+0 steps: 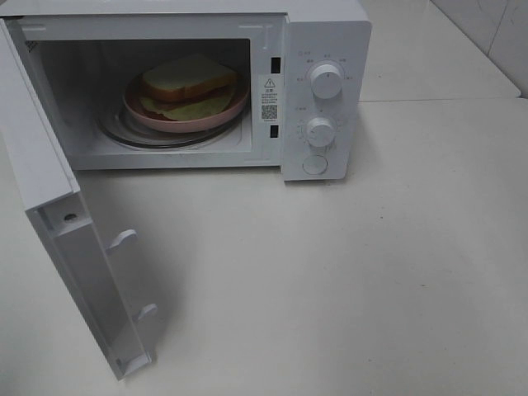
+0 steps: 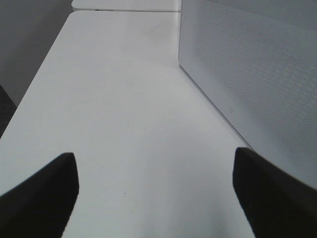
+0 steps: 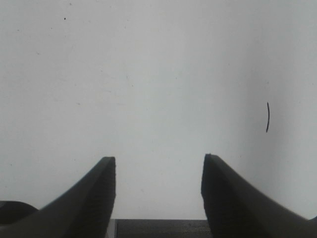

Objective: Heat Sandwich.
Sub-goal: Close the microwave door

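Exterior high: sandwich (image 1: 188,81) on pink plate (image 1: 177,125) inside white microwave (image 1: 326,41), door (image 1: 82,272) swung open. Left end effector (image 2: 154,154) spread wide above desk (image 2: 124,99); right end effector (image 3: 158,158) also spread, above desk.

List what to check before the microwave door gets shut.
1. The sandwich lies on the pink plate inside the microwave: ok.
2. The plate rests on the glass turntable: ok.
3. The door shut: not ok, wide open.
4. The left tool open, empty: ok.
5. The right tool open, empty: ok.
6. The dials set: cannot tell.
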### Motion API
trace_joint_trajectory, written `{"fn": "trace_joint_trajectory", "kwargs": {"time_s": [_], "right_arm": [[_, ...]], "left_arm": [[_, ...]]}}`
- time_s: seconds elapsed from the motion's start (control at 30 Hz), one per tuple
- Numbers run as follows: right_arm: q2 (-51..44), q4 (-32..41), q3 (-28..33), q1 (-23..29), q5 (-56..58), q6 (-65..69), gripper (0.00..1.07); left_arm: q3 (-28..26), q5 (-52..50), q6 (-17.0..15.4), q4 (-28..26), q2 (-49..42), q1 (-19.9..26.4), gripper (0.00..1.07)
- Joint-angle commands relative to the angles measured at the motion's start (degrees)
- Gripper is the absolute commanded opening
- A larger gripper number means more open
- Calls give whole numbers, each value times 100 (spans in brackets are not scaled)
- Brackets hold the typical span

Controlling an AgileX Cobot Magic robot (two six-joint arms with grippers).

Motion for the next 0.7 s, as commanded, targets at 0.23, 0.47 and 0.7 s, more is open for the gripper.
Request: {"fn": "trace_joint_trajectory", "kwargs": {"time_s": [0.23, 0.47, 0.7], "right_arm": [[-1335, 292, 1289, -57, -74, 6, 52], [-2624, 430, 2028, -57, -201, 0, 52], [-3782, 430, 2527, -57, -304, -17, 52]], "left_arm": [[17, -92, -46, 11, -103, -29, 81], [17, -92, -46, 11, -103, -29, 81], [17, -92, -46, 11, -103, -29, 81]]}}
